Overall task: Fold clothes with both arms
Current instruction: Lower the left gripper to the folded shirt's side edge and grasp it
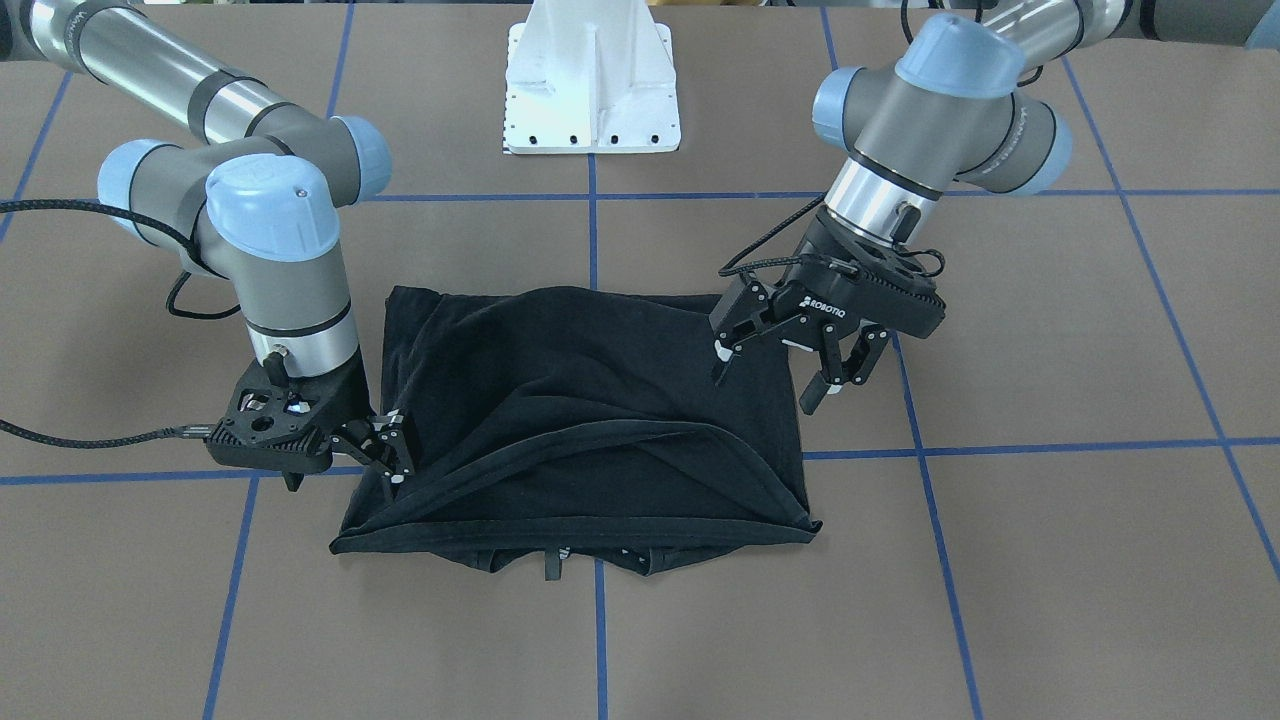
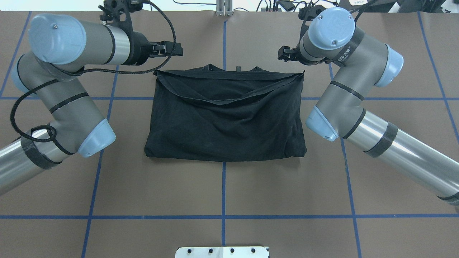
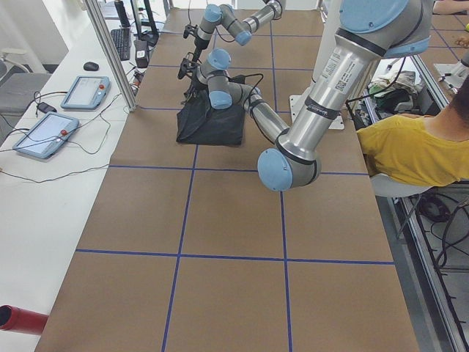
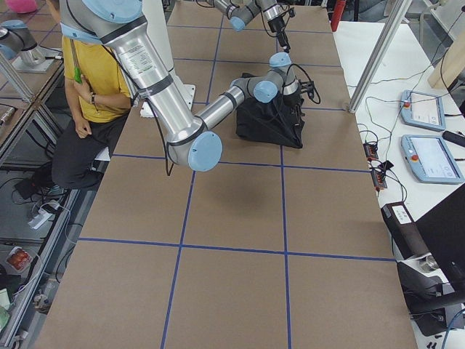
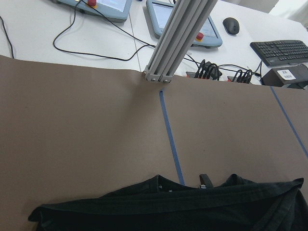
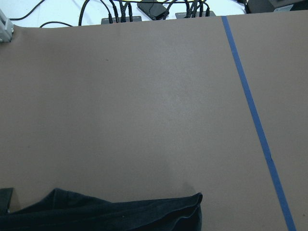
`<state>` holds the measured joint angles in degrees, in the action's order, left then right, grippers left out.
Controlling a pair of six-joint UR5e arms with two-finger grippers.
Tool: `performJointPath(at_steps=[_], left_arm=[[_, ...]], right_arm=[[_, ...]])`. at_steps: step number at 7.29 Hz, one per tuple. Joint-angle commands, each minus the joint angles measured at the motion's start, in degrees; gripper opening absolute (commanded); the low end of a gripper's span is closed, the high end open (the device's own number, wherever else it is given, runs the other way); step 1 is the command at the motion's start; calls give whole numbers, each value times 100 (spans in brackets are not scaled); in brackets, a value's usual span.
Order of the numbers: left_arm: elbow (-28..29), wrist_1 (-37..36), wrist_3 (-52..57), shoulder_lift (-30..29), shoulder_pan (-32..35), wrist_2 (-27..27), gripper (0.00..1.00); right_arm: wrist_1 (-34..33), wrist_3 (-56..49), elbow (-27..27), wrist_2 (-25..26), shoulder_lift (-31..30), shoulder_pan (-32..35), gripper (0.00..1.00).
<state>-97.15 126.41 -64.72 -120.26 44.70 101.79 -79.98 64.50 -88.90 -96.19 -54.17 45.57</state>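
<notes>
Front-facing view: black T-shirt folded into a rough rectangle on the brown tabletop, straddling a blue tape line, a loose fold arching across its near half. Left end effector hanging over the shirt's edge on the picture's right, fingers spread, gripping nothing. Right end effector low at the opposite edge, fingertips wide apart, gripping nothing. White mounting base beyond the shirt.

Overhead view: shirt centred between both arms, collar edge toward the far side. Left arm and right arm bent at either side.

Left side view: shirt small and far off; a person in yellow seated beside the tabletop.

Left wrist view: collar edge along the bottom.

Right wrist view: a shirt corner on bare tabletop.
</notes>
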Motion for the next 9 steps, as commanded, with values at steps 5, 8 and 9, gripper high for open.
performJointPath(at_steps=[5,8,9], left_arm=[[-33,991,-41,1664,-1349,-582,100],[-76,1008,-76,1682,-1621,-573,95],[-94,1008,-85,1708,-1718,-582,92]], right_arm=[[0,1,-611,-137,-349,-118,100],[9,-17,-594,-111,-358,-144,100],[9,-8,-594,-102,-358,-153,100]])
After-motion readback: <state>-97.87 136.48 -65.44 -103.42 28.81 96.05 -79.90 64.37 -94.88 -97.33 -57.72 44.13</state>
